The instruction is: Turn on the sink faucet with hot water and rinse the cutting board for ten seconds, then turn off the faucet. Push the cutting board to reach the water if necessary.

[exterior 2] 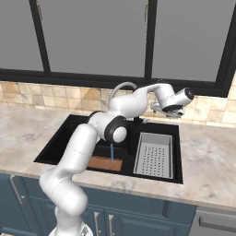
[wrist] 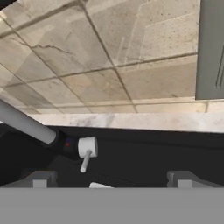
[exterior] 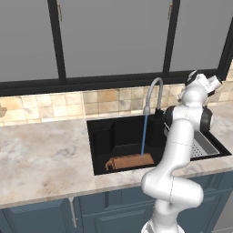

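The gripper (wrist: 111, 179) hung with its jaws spread wide, holding nothing, up near the tiled wall behind the sink (exterior: 102, 141). From the sink faucet (exterior: 154, 93) the water (exterior: 144, 135) ran straight down onto the cutting board (exterior: 129, 161), which lay flat at the basin's front edge, left of the grey drain tray (exterior 2: 155, 156)

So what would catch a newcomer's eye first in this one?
Probably the water, a thin blue stream falling from the sink faucet onto the cutting board at the front of the black sink. Next, the white arm arching over the basin, its claw open near the faucet's small lever.
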Motion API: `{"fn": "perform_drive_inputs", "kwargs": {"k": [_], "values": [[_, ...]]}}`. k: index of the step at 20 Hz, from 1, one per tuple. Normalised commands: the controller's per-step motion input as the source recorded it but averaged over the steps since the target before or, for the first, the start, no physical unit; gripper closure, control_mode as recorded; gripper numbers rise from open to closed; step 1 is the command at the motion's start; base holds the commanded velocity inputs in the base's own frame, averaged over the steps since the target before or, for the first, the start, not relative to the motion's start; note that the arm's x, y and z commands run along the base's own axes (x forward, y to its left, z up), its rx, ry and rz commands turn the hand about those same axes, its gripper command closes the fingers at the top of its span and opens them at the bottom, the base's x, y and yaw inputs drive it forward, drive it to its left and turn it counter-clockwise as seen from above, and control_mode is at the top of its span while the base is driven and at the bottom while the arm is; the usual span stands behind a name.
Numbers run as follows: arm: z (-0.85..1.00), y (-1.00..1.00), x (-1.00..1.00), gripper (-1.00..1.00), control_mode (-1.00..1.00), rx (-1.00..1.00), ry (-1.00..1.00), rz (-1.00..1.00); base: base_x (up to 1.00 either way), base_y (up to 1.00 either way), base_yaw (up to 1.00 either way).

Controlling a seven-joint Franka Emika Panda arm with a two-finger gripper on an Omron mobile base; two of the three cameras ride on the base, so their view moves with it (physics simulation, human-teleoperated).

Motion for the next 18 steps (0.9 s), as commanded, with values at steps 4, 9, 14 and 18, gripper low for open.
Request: {"fn": "perform_drive_inputs", "kwargs": {"k": [4, 9, 14, 18], "values": [[0.0, 0.0, 0.01, -1.0, -1.0, 0.0, 0.0, -0.1, 0.0, 0.0, 0.0], [-0.04, 0.0, 0.0, -1.0, -1.0, 0.0, 0.0, -0.05, 0.0, 0.0, 0.0], [-0.08, 0.0, 0.01, -1.0, -1.0, -0.02, 0.0, -0.04, 0.0, 0.0, 0.0], [-0.15, 0.0, 0.01, -1.0, -1.0, -0.07, 0.0, -0.02, 0.0, 0.0, 0.0]]}}
